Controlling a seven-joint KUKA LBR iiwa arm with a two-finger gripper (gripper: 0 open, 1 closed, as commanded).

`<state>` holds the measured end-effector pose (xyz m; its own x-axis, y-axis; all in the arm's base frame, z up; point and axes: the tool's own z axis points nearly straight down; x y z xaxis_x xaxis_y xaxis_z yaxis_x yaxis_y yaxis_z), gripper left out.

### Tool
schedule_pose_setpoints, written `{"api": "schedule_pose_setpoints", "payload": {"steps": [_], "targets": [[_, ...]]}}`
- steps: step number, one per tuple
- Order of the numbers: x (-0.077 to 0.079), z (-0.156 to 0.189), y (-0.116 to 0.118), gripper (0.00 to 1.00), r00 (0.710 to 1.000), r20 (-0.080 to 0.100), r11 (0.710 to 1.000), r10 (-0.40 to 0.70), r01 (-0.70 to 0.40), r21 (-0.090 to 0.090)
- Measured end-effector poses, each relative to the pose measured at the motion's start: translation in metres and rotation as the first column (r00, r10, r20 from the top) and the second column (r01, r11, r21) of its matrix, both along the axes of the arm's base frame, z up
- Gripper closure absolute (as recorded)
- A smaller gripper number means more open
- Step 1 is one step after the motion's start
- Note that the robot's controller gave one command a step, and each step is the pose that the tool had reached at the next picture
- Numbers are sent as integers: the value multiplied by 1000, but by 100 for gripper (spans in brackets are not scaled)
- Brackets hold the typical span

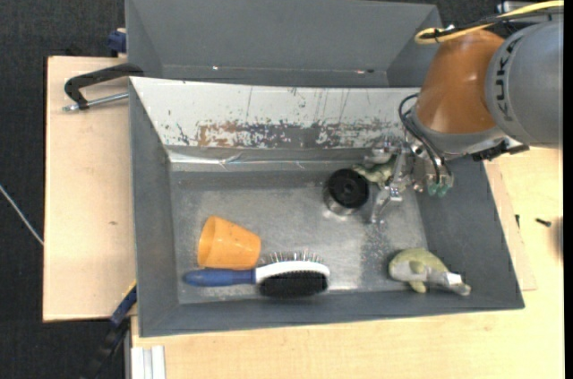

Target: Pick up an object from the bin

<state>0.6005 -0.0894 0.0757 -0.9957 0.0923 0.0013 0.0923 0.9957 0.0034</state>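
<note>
Supervisor: Step in hand?
Inspector: Approach, by my judgement. The gripper point(387, 189) sits low over the right rear floor of the bin point(152, 216), just beside a black round object point(346, 188). Nothing seen in its grasp; how far open it is cannot be determined.
Supervisor: Next move?
Inspector: Likely a shift to centre over that object before closing. The orange cup point(228, 244), blue-handled brush point(269, 278) and pale green toy point(421, 268) lie along the front.
Supervisor: Markings?
Inspector: Partial lettering on the arm point(528, 81), cut off; none legible on the objects.
</note>
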Motion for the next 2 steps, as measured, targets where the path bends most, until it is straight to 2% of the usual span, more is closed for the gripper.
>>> {"api": "schedule_pose_setpoints", "payload": {"steps": [1,2], "targets": [[0,4,-2,100,1000,4,1000,-1,1,-3],[-4,139,-3,100,1000,15,1000,-5,5,-4]]}}
